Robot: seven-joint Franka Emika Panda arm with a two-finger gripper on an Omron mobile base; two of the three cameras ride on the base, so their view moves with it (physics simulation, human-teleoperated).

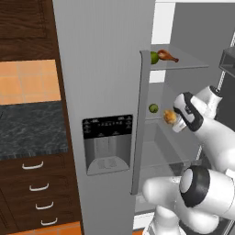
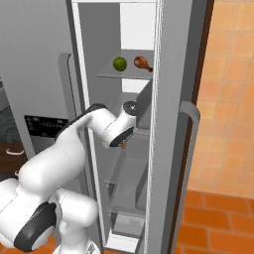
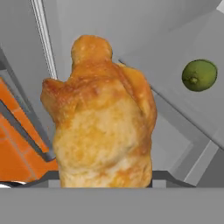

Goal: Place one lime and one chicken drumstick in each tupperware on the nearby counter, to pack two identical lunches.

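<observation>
My gripper (image 1: pixel 174 120) is inside the open fridge at the middle shelf, shut on a golden-brown chicken drumstick (image 1: pixel 169 117). Up close in the hand view, this drumstick (image 3: pixel 103 127) hides the fingertips. One lime (image 1: pixel 153 108) lies on the middle shelf just left of the hand, and it sits off to the side as the lime (image 3: pixel 199 75) in the hand view. On the top shelf rest a second lime (image 2: pixel 119 63) and a reddish-brown drumstick (image 2: pixel 142 62). The dark counter (image 1: pixel 32 128) lies left of the fridge. The tupperware is out of view.
The closed left fridge door (image 1: pixel 108 69), with a dispenser panel (image 1: pixel 108 144) and a long handle (image 1: pixel 140 124), stands between the shelves and the counter. The open right door (image 2: pixel 178 124) hems in the arm. Drawers (image 1: pixel 39 188) sit under the counter.
</observation>
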